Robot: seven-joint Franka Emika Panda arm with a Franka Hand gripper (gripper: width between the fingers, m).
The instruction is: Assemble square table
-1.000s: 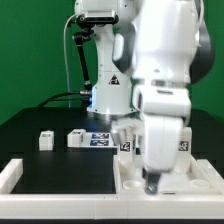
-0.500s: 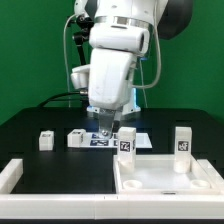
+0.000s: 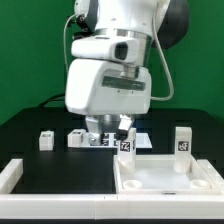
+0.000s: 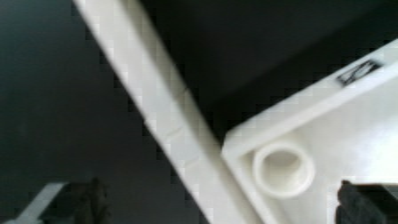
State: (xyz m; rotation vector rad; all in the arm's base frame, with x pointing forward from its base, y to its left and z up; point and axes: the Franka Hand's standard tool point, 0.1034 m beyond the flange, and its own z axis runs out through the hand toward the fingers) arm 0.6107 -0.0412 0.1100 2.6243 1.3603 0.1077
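The square table's white panel (image 3: 170,178) lies at the front of the exterior view's right. Two tagged white legs (image 3: 125,143) (image 3: 182,142) stand upright at its back corners. Two more legs (image 3: 45,140) (image 3: 76,138) lie loose on the black table at the left. My gripper (image 3: 108,130) hangs over the area behind the panel's left corner, its fingers visible below the arm. In the wrist view the gripper (image 4: 222,205) is open and empty, dark fingertips (image 4: 80,200) wide apart. Below it lie the panel's corner (image 4: 329,120) and a round hole (image 4: 281,168).
The marker board (image 3: 98,141) lies under the arm between the loose legs and the panel. The low white border wall (image 3: 10,176) runs along the front left. A white strip (image 4: 151,100) crosses the wrist view beside the panel corner.
The arm has swung from over the panel at the exterior view's right back to the left, near the marker board. The panel and both upright legs now show uncovered.
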